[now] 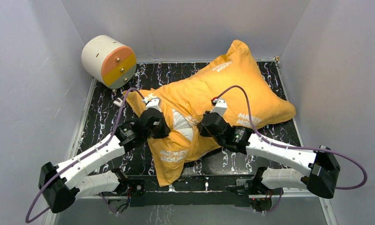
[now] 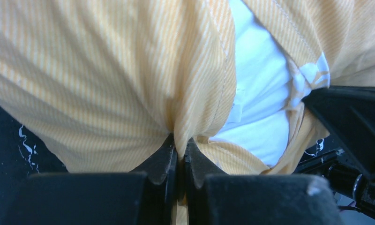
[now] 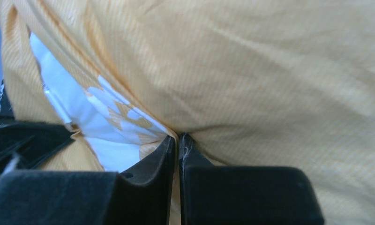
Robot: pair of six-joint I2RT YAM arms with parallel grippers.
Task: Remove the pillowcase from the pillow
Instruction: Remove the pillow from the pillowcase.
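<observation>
Pinching pillowcase (image 1: pixel 242 79): left gripper (image 2: pixel 181 151), right gripper (image 3: pixel 177 140)

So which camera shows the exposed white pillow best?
Left wrist: the pillow fills a broad white gap between folds of the pillowcase, right beside the left gripper, shut on the fabric. Right wrist shows a narrower white strip at its left; top external shows only a small white patch.

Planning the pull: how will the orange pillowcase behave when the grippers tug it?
Probably floppy: the pillowcase bunches into folds where the left gripper and right gripper pinch it. Likely thin and light, since it drapes closely over the white pillow. It may drag the pillow along.
</observation>
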